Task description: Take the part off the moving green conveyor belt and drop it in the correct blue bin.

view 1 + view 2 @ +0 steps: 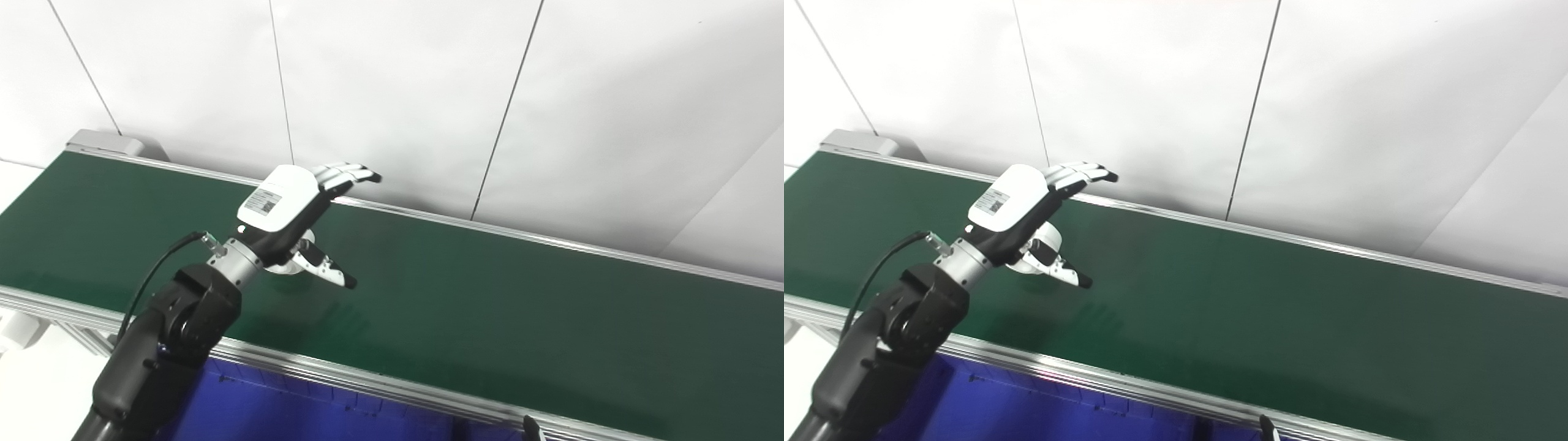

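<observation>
My left hand (300, 211) hovers low over the left part of the green conveyor belt (490, 306), reaching in from the bottom left. Its fingers (346, 174) stretch out straight toward the far rail and the thumb (327, 269) points apart from them, so the hand is open and holds nothing. A small white rounded shape (285, 269) shows just under the palm; I cannot tell whether it is a part on the belt or the thumb's base. No other part shows on the belt. Only a dark tip (530, 427) pokes up at the bottom edge, possibly my right hand.
A blue bin (275, 410) lies below the belt's near aluminium rail (367, 380). The far rail (551, 242) runs along a white panelled wall. The belt's grey end housing (104, 142) sits at the far left.
</observation>
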Controlling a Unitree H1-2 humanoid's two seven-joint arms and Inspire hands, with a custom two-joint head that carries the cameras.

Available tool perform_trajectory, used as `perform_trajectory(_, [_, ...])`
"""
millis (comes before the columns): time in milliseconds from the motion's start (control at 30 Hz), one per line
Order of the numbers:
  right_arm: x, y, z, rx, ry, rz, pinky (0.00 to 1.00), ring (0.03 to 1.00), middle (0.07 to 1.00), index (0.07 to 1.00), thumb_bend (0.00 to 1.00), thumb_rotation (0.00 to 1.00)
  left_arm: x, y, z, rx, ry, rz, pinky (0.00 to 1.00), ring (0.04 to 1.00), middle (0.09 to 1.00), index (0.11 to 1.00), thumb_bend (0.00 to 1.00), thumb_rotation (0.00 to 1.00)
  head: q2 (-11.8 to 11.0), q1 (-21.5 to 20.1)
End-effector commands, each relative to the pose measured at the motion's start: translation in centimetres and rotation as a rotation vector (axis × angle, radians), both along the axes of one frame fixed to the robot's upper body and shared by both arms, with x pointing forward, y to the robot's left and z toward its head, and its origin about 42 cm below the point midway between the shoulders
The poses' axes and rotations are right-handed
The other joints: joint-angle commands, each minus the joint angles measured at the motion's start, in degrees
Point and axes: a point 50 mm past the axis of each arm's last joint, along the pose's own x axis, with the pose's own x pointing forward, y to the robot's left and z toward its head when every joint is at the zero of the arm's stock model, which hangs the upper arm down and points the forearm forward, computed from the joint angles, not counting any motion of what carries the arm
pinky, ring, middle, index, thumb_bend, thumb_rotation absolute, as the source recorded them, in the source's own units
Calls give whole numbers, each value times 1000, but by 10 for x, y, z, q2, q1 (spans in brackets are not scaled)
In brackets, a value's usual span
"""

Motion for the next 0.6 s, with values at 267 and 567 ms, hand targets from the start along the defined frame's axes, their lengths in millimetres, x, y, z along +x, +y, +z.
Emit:
perform_trajectory(267, [2, 1, 9, 36, -65, 21, 1000, 1000, 1000, 1000, 938, 1000, 24, 3, 6, 84, -26, 109, 787, 882, 889, 869, 998, 172, 2, 1])
perform_trajectory(567, [-1, 4, 12, 44, -66, 19, 1000, 986, 994, 1000, 958, 1000, 41, 6, -18, 146, 140, 131, 767, 894, 900, 852, 1000, 209, 5, -2])
